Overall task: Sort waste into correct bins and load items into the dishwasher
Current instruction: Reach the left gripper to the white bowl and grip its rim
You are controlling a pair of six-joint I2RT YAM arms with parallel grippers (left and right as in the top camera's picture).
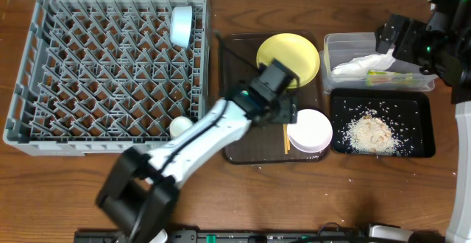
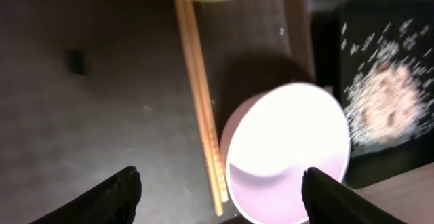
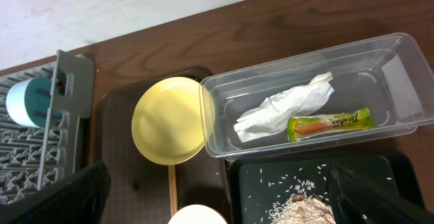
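Note:
My left gripper (image 1: 285,115) (image 2: 220,198) is open and empty, above the wooden chopsticks (image 1: 286,138) (image 2: 200,95) and the white bowl (image 1: 310,131) (image 2: 288,149) on the brown tray. The yellow plate (image 1: 288,55) (image 3: 169,120) lies further back on the tray. The light blue bowl (image 1: 181,24) (image 3: 27,102) and the small white cup (image 1: 180,127) stand in the grey dish rack (image 1: 110,74). The clear tub (image 1: 338,48) (image 3: 380,54) holds the napkin (image 1: 357,66) (image 3: 285,105) and the wrapper (image 1: 390,77) (image 3: 330,123). Rice (image 1: 372,134) (image 3: 305,207) lies in the black tray (image 1: 423,125). My right gripper (image 1: 390,38) (image 3: 217,203) is open and empty above the tub's far right.
The dark brown serving tray (image 1: 235,88) lies between the rack and the two bins. A few rice grains are scattered at the brown tray's right edge. The left arm reaches across the rack's front right corner.

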